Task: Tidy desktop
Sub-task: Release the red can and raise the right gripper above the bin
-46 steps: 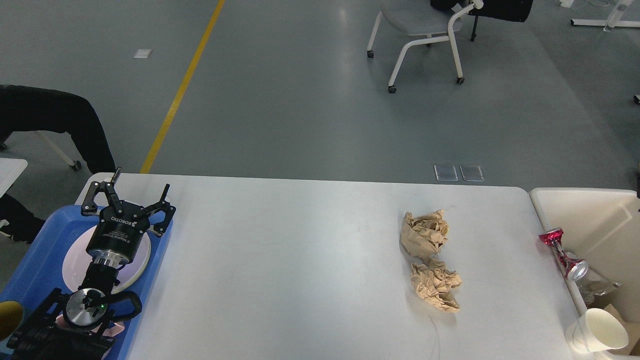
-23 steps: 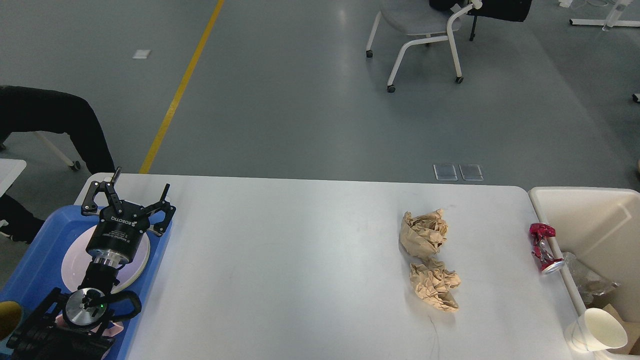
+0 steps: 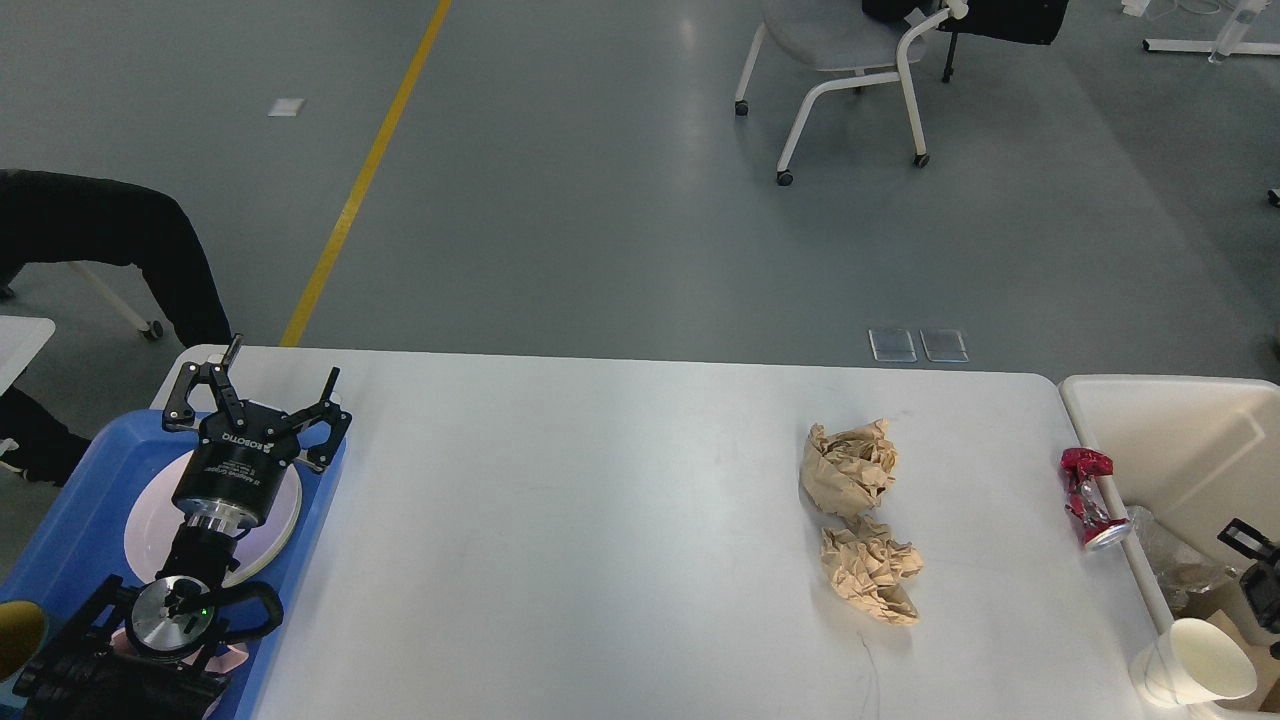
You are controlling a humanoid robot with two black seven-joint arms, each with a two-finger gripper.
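The head view is the only one. The desktop [image 3: 600,520], a large smooth white tabletop with rounded corners, fills the lower half of the picture.

At its left end a blue plastic tray [image 3: 75,500] carries a round white plate [image 3: 150,520]. The robot's left gripper [image 3: 262,400] hangs over the tray's far right corner, its two black fingers spread wide with nothing between them.

Right of the middle lie two crumpled balls of brown paper [image 3: 848,465], one just behind the other and touching or nearly so. Near the right edge a crushed red metal can [image 3: 1087,492] lies on its side just beside the rim of a beige plastic bin [image 3: 1150,395]. A white paper cup [image 3: 1195,662] stands tilted at the near right corner.

A small dark part of the right gripper [image 3: 1255,575] shows at the right edge over the bin; whether it is spread or pressed together cannot be told.

The desktop itself is stiff and stays put; the loose things are what must be lifted. The paper is probably very light and soft, so it would give under the fingers and a pinch across the bulk of a ball should hold. The can is likely light, stiff and rather slippery; its pinched waist looks the best place to grip. The cup would crush easily and wants a gentle hold at the wall.
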